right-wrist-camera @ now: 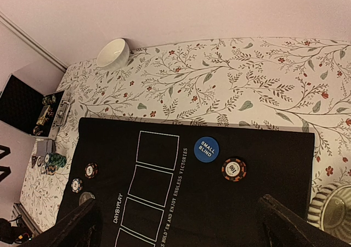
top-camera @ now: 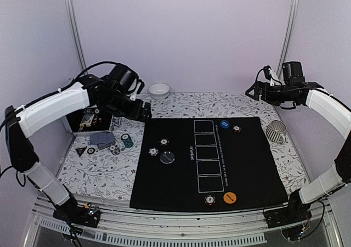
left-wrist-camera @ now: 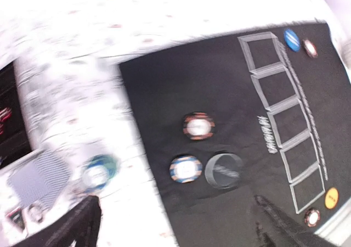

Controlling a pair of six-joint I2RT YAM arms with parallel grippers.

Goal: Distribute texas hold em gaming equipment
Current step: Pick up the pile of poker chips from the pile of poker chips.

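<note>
Left hand (left-wrist-camera: 175, 228) hangs open and empty. Just ahead of it, chips (left-wrist-camera: 198, 126) lie on the mat (left-wrist-camera: 159, 88): light, stiff, slick, flat. Probably best pinched across the rim.

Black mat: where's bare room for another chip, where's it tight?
Widest bare patch: black mat right of the white rectangles, between the blue disc and the orange disc. Also its near-left corner, on the arms' side of the dark disc. Crowded: cloth left of the mat, with cards and green chips.
</note>
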